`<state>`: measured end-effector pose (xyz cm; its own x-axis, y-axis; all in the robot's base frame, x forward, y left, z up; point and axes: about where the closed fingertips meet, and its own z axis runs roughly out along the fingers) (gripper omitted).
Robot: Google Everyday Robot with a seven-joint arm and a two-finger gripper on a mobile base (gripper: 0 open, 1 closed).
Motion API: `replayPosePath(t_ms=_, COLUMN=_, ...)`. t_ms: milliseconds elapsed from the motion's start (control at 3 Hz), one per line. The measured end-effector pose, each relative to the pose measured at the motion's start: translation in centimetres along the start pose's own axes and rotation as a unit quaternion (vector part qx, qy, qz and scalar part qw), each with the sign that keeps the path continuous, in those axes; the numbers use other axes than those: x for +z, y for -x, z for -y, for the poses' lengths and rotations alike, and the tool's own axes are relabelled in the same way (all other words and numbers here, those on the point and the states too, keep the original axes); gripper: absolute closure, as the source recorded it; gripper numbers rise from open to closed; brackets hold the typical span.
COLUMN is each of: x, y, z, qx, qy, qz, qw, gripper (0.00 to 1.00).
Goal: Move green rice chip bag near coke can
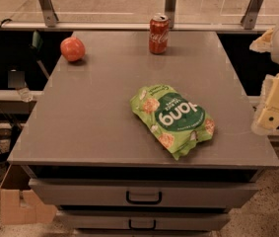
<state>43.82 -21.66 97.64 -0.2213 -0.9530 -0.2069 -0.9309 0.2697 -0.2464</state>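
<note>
The green rice chip bag (174,119) lies flat on the grey table top (104,107), right of centre near the front edge. The coke can (158,34) stands upright at the back edge, a little right of the middle, well apart from the bag. My gripper (274,113) is at the far right of the view, beyond the table's right edge and to the right of the bag. It holds nothing that I can see.
A round orange-red fruit (73,49) sits at the table's back left. Drawers with black handles (144,197) are under the top. A cardboard box (18,201) stands on the floor at left. A railing and glass run behind the table.
</note>
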Motion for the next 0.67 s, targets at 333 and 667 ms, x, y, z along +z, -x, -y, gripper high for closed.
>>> replayPosePath(t_ms=333, x=0.0, y=0.0, z=0.0, qx=0.0, qy=-0.001, qz=0.0, qw=1.0, gripper=0.0)
replayPosePath(t_ms=667, x=1.8, y=1.4, z=-1.1, qx=0.003, qy=0.012, qz=0.016, qw=0.9998, gripper=0.0)
